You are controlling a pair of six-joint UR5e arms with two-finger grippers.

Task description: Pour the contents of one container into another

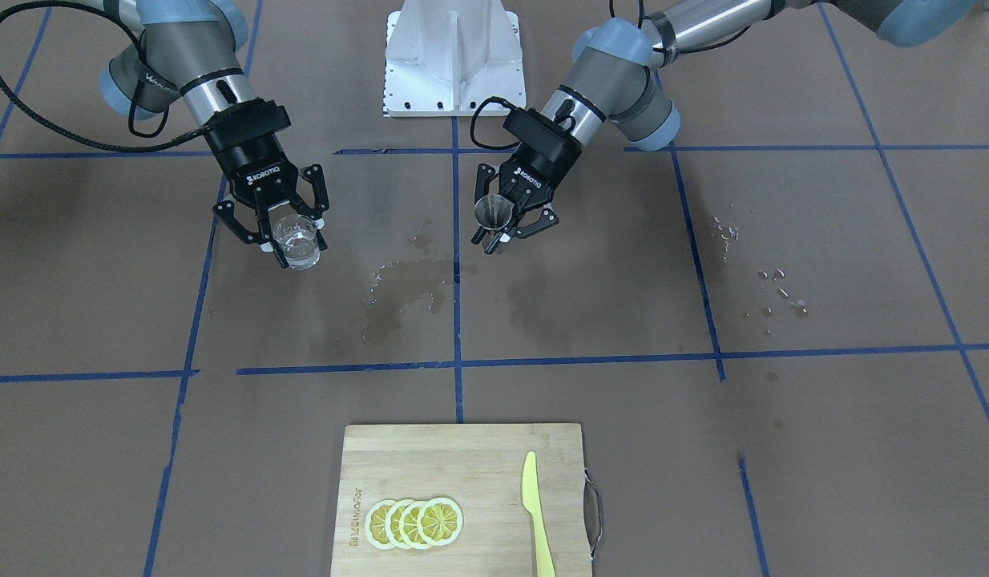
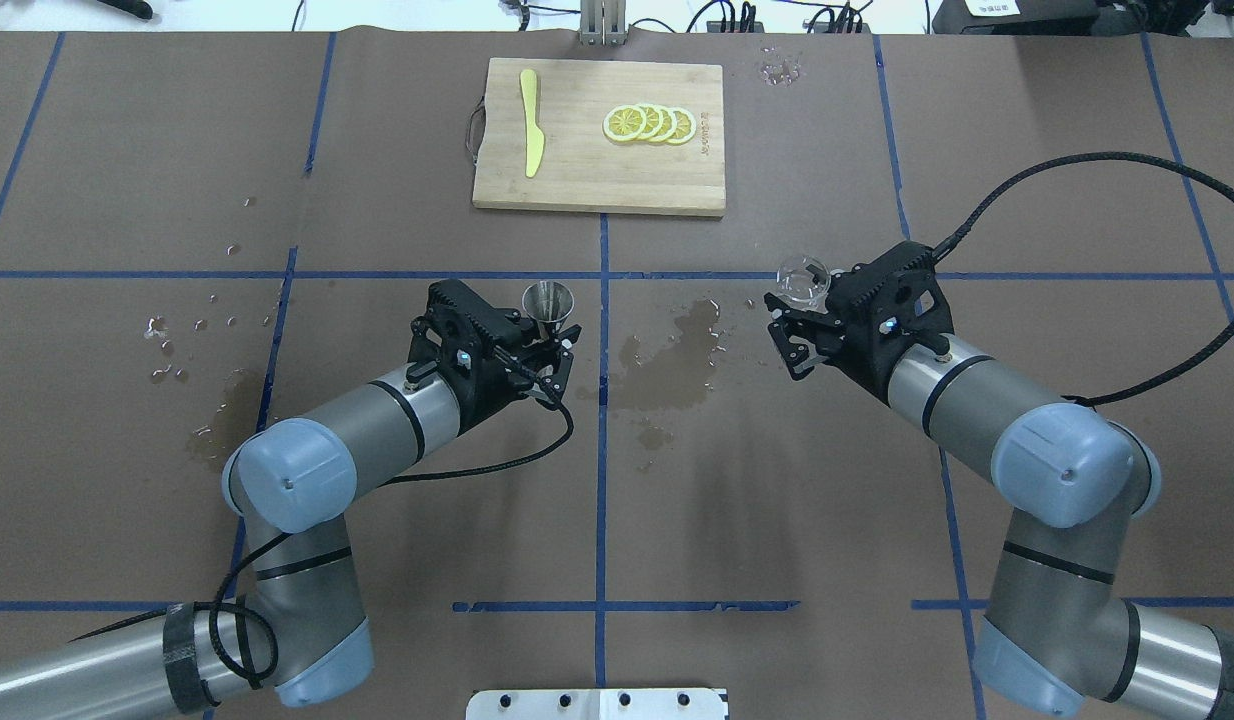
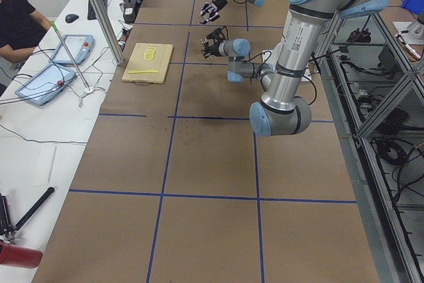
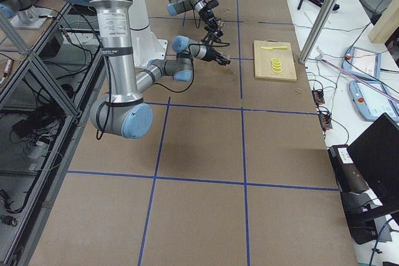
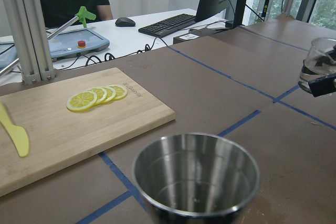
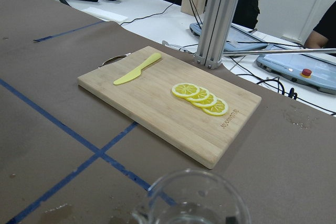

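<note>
Left gripper pinched the steel cup, which stood upright. Right gripper clamped the glass, which held some water. The two vessels were well apart.

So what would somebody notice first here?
Both tools hold cups: the left tool grips a shiny metal cup, the right tool a clear glass with a little water. Wet spills darken the brown table between them, and a wooden board with lemon slices and a yellow knife sits at the table's far edge.
</note>
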